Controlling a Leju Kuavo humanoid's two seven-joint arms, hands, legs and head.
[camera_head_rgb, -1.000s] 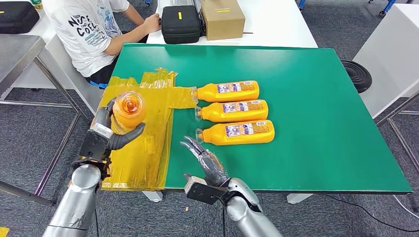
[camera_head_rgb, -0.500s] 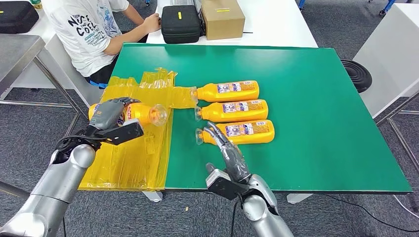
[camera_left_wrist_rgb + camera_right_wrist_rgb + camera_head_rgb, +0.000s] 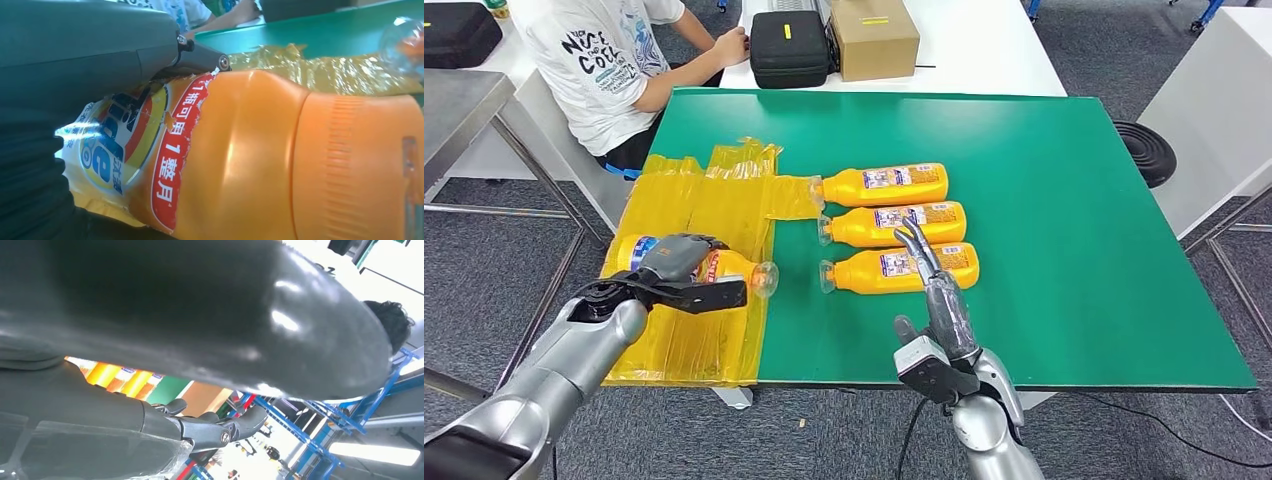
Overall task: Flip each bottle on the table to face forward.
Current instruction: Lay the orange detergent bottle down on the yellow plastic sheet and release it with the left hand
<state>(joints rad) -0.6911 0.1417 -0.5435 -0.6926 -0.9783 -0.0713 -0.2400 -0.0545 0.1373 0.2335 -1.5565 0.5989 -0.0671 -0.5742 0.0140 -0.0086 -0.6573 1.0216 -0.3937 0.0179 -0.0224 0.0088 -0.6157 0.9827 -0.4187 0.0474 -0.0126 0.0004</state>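
My left hand (image 3: 682, 268) is wrapped around an orange plastic bottle with a blue, red and white label (image 3: 707, 265), thumb along its near side and darker fingers over the top. I hold the bottle on its side, clear cap pointing right, above the crinkled yellow plastic sheet (image 3: 694, 330) at the left edge of the green table (image 3: 1074, 250). From my left wrist, the label (image 3: 130, 150) sits right against my fingers (image 3: 85, 55).

My right hand (image 3: 929, 275) holds nothing; its fingers are stretched out straight and slightly apart, above the nearest of three orange label-up bottles (image 3: 902, 268) lying in a row, caps to the left. They do not touch it. The middle bottle (image 3: 894, 224) and the far bottle (image 3: 886, 184) lie just beyond.
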